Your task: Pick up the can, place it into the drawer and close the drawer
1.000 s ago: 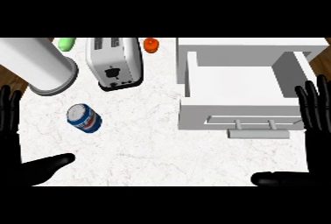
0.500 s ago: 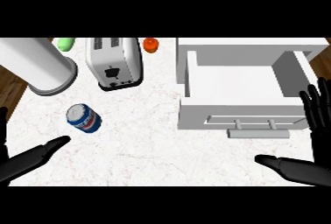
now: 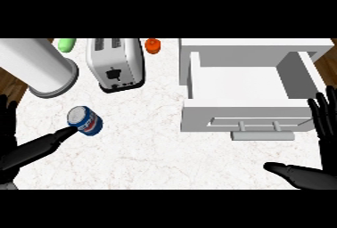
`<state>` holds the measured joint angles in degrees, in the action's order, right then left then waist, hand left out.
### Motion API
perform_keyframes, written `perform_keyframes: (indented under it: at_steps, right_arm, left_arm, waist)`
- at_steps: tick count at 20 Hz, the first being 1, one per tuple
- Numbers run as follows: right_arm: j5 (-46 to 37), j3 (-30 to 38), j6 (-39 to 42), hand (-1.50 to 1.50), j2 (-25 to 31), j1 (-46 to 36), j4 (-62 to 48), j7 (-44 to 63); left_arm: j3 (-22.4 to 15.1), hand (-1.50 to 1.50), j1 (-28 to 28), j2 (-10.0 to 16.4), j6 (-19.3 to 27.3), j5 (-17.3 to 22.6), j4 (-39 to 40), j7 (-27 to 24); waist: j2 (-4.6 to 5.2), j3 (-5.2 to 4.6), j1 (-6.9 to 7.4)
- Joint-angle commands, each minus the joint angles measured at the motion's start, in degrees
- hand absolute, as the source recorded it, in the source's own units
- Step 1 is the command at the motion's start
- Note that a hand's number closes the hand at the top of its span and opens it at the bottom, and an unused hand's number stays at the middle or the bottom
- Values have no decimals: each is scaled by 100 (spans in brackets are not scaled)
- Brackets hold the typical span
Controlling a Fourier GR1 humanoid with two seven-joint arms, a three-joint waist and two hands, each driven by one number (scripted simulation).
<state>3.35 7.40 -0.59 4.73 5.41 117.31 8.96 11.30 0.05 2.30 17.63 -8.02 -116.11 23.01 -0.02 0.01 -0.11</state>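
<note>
A blue and white can [image 3: 85, 121] lies on the white marble counter [image 3: 164, 156] at the left. My left hand [image 3: 30, 152] is open, and the tip of its thumb reaches the can's lower left edge; its fingers [image 3: 6, 122] stand up along the left border. The white drawer [image 3: 244, 84] at the right is pulled open and holds nothing, and its handle [image 3: 263, 129] faces me. My right hand [image 3: 308, 176] is open at the lower right, below the drawer front, with its fingers [image 3: 326, 120] upright beside the drawer's right corner.
A silver toaster [image 3: 117, 64] stands behind the can. A large white cylinder [image 3: 36, 67] stands at the back left. A green object [image 3: 66, 43] and a small orange one [image 3: 153, 45] sit at the far edge. Wood floor shows beyond the counter's side edges.
My left hand has moved up and to the right, so its thumb now reaches the can. The right hand has crept slightly outward. The can and the drawer have not moved.
</note>
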Motion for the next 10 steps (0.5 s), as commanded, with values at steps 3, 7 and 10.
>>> perform_keyframes:
  at_steps: [3, 7, 10]
  right_arm:
    - [229, 293, 212, -150, 41, 374, 197, -227]
    - [392, 460, 373, -150, 195, 324, 256, -123]
    - [99, 177, 185, -150, 14, 142, 205, 0]
  left_arm:
    - [6, -150, -495, -26, 165, 20, 883, -191]
    - [-697, -150, 199, -225, 661, -100, 1132, -832]
    - [-534, -150, 87, -227, 697, 259, 2001, -1644]
  waist:
    - [1, -1, -21]
    - [0, -2, -13]
    - [4, -4, -6]
